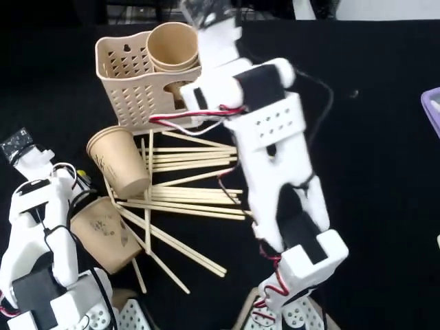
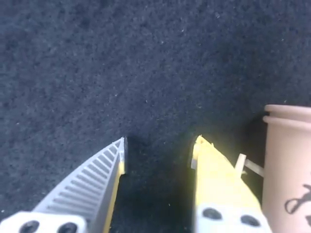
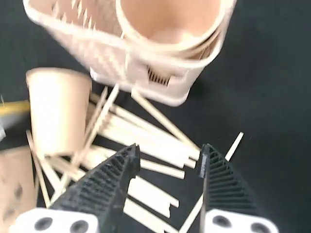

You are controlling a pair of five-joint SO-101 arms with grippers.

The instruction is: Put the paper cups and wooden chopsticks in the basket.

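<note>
Stacked cups sit in the basket, chopsticks before it, loose cups at their left

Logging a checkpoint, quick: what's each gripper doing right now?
Left gripper: open, holding nothing.
Right gripper: open, holding nothing.

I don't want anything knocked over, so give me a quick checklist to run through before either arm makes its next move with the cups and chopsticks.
1. Right hand open: ok.
2. Chopsticks under the right hand: ok, several lie right below its opening.
3. Left hand open: ok.
4. Cup inside the left hand's opening: not ok, it lies beside the hand.
5. Room in the basket beside the stacked cups: ok, free space shows.
</note>
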